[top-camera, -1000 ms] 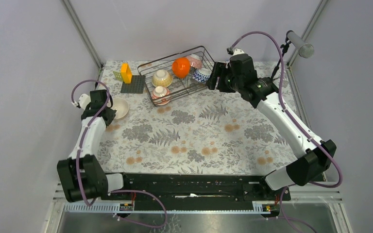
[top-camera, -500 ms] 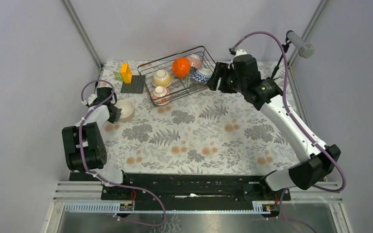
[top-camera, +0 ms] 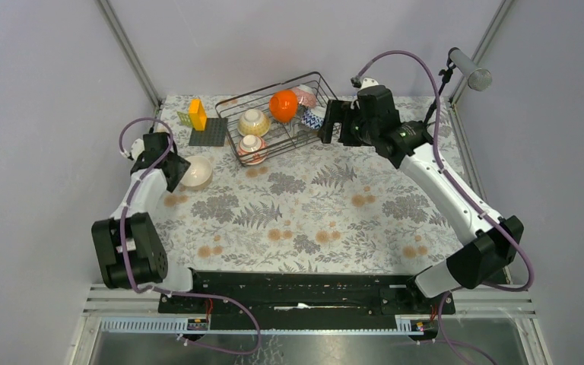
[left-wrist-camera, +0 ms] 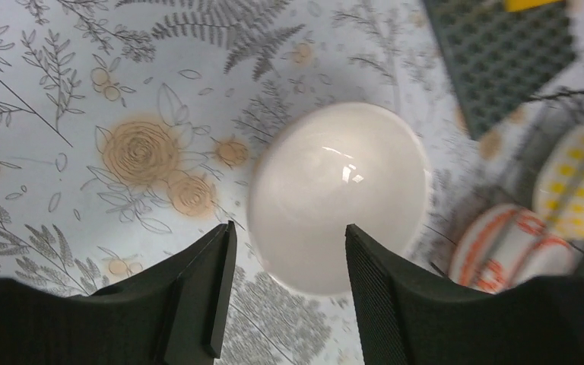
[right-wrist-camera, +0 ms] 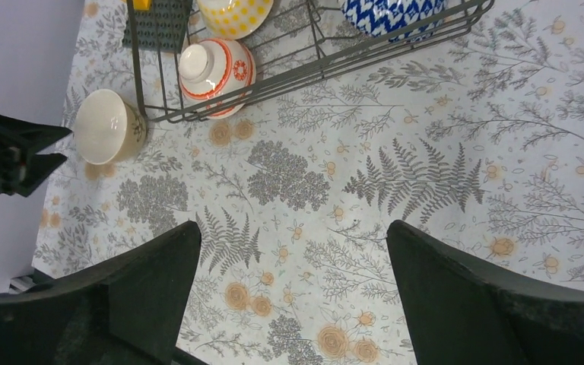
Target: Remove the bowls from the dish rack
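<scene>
The dark wire dish rack (top-camera: 309,79) stands at the back of the table. In it are an orange bowl (top-camera: 283,105), a yellow-dotted beige bowl (top-camera: 253,122), a white bowl with red pattern (top-camera: 251,146), a pinkish bowl (top-camera: 305,96) and a blue-white bowl (top-camera: 315,118). A cream bowl (left-wrist-camera: 340,194) stands upright on the table left of the rack. My left gripper (left-wrist-camera: 289,232) is open, and the bowl sits just beyond its jaws. My right gripper (right-wrist-camera: 293,228) is wide open and empty, hovering just right of the rack (right-wrist-camera: 312,68) by the blue-white bowl (right-wrist-camera: 391,14).
A yellow block (top-camera: 197,114) stands on a flat dark square plate (top-camera: 208,131) left of the rack. Grey walls close in the table on three sides. The floral cloth (top-camera: 334,220) covers the whole table.
My left gripper has opened and let go of the cream bowl, which now rests open side up nearer the rack. The right gripper has opened wider.
</scene>
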Robot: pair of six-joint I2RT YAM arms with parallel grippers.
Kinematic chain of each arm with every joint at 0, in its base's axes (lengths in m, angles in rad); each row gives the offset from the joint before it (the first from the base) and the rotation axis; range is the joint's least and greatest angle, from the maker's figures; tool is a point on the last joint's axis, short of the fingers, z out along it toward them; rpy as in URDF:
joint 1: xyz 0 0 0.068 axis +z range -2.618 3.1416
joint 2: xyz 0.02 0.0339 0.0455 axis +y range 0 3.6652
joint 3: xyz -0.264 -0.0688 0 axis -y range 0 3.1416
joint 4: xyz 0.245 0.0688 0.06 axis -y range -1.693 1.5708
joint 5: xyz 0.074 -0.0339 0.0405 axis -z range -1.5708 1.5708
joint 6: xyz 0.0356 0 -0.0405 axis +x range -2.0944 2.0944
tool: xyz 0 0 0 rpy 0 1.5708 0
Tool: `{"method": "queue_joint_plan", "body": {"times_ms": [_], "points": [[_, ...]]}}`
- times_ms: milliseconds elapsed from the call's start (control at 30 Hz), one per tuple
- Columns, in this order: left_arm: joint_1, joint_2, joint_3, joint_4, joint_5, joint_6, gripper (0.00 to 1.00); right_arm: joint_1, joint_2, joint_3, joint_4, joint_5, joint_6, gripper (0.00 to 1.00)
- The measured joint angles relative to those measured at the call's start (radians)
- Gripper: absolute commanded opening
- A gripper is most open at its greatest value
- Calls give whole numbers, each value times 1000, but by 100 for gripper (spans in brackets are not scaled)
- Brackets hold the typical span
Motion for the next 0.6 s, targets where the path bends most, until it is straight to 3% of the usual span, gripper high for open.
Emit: {"method": "queue_joint_plan", "body": {"times_ms": [133,333,500,600], "points": [[0,-130,-2,-27,83,-10,71,0,48,8,6,-29,-1,100],[-8,-303,-8,-15,277,-11,98,0,207,153,-31,-25,29,100],[-16,-310,3,8,400,18,99,6,336,316,-97,25,37,100],[-18,-308,19,-21,373,3,99,13,388,387,-117,61,27,100]]}}
